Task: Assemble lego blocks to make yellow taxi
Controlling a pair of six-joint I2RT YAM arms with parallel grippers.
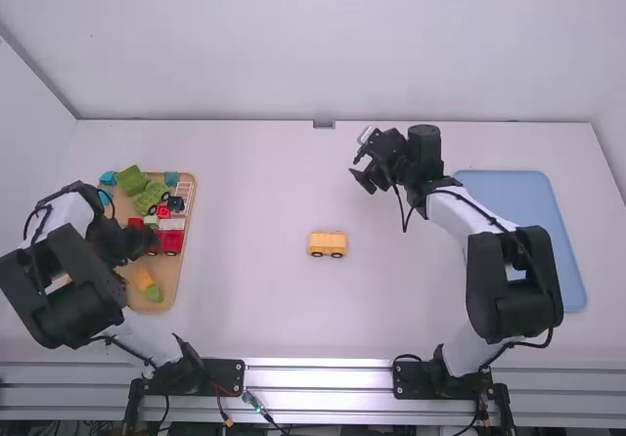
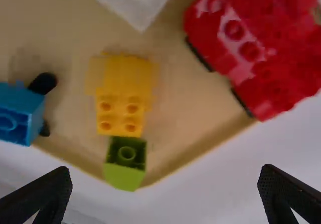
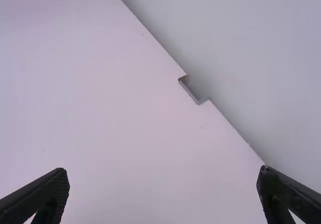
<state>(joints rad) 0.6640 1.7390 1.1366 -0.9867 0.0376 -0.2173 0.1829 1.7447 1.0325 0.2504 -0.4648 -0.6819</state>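
My left hand (image 2: 165, 176) was open and empty over the tray (image 1: 172, 284), its fingers apart, presumably to provide clearance for straddling a block. The yellow block (image 2: 123, 91) lay in the tray with the green block (image 2: 125, 162) at its end; I judged that a grip across the yellow block's sides would avoid disturbing the green one. The part-built taxi (image 1: 327, 244) stood upright on its wheels mid-counter, between my arms, a location likely chosen for access by either. My right hand (image 1: 362, 172), open and empty, was positioned beyond the taxi, probably to leave working room.
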